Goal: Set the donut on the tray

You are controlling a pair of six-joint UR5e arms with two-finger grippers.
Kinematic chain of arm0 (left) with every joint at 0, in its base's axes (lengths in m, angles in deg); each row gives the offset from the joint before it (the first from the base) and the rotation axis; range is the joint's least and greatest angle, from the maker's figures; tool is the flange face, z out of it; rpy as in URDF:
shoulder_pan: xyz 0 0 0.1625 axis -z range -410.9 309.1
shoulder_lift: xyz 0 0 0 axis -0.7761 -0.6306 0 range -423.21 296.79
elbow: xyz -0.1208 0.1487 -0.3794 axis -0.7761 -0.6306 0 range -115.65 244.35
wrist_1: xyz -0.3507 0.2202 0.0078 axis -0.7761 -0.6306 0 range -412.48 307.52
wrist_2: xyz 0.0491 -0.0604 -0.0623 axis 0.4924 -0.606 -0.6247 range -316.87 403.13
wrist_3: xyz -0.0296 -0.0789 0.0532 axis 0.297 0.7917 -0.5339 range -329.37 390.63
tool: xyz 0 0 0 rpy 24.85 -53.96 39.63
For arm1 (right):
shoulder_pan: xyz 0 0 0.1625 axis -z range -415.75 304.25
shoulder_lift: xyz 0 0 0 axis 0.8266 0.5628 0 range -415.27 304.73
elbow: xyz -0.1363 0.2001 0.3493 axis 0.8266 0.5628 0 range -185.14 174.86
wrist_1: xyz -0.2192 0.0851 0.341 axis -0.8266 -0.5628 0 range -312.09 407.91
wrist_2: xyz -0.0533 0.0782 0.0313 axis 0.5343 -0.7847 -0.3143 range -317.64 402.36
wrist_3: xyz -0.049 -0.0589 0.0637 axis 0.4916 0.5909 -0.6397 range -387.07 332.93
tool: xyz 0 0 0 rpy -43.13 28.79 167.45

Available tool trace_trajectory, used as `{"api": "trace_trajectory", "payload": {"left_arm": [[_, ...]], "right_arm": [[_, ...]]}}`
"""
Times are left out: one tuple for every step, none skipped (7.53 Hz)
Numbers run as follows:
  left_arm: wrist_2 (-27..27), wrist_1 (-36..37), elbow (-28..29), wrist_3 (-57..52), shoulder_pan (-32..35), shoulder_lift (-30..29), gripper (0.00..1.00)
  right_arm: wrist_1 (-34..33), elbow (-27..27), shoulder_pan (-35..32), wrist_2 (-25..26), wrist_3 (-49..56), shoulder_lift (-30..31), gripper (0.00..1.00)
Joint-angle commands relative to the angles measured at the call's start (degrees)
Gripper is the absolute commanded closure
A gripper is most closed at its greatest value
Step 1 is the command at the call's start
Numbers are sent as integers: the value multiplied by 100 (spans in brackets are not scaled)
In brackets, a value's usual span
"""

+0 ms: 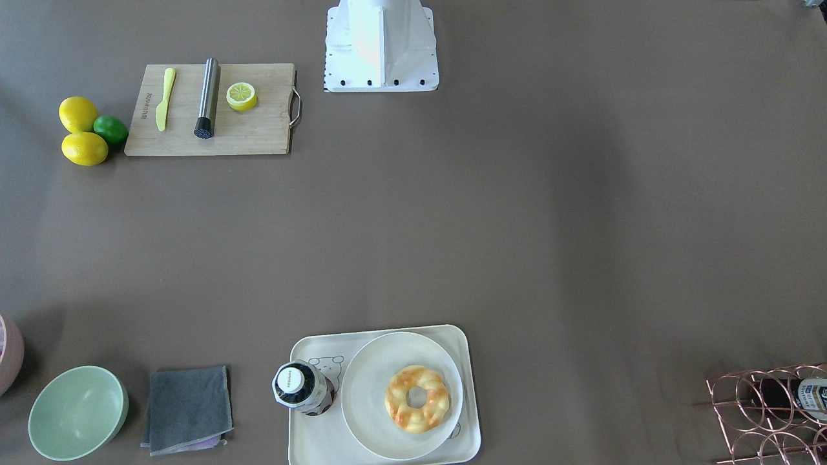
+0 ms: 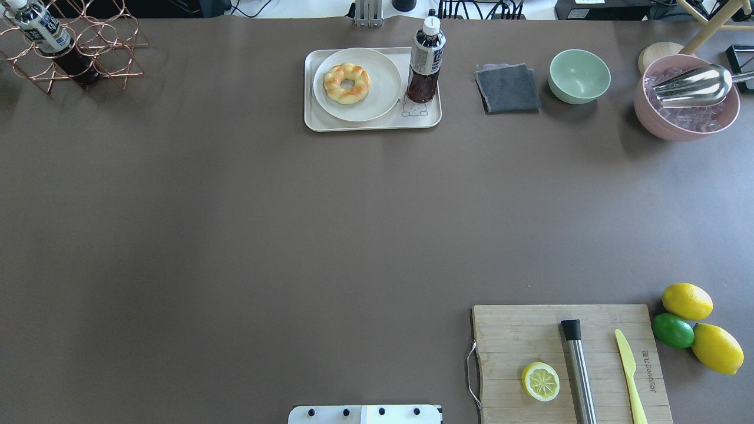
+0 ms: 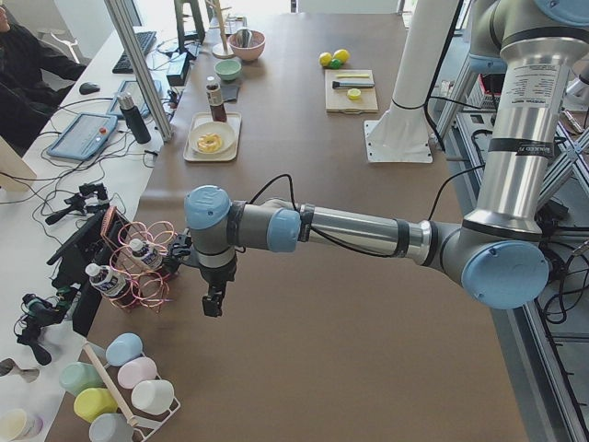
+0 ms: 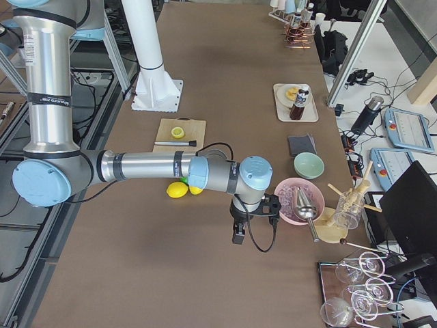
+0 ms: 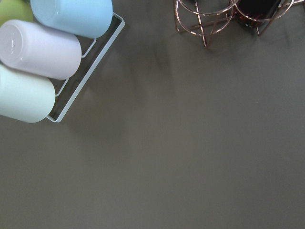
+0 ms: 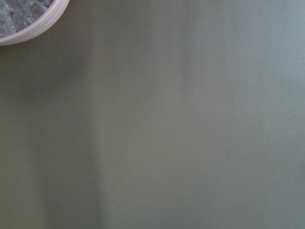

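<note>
Right arm point(image 4: 143, 166): silver tube links, pale-blue joint caps, grey housings, thin black cable point(image 4: 262, 250) looping by small black right gripper point(image 4: 237, 239). Left arm point(image 3: 350, 230): same finish, black left gripper point(image 3: 212, 310). White pedestal base point(image 1: 381, 64), row of dark bolts along edge.

Light: bright, even, diffuse; strongest at upper edge of side views.
Shadows: soft, short; faint vertical bands across table point(image 2: 235, 235).
Glare: sheen on donut point(image 1: 417, 398); metal scoop point(image 2: 690, 86) highlights; robot base point(image 1: 381, 45) overexposed.
Focus: fixed views sharp; wrist views soft.
</note>
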Motion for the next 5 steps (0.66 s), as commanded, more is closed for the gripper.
{"api": "trace_trajectory", "payload": {"left_arm": [[-22,750,-367,-502,293,129,2],[-31,741,-375,-494,294,138,2],[-22,733,-332,-494,294,138,2],[-31,724,-323,-494,294,129,2],[-31,698,-270,-494,294,129,2]], "right_arm": [[0,12,-35,0,0,2,0],[0,12,-44,0,0,11,0],[0,12,-44,0,0,20,0],[0,29,-44,0,0,11,0],[0,38,-44,0,0,20,0]]}}
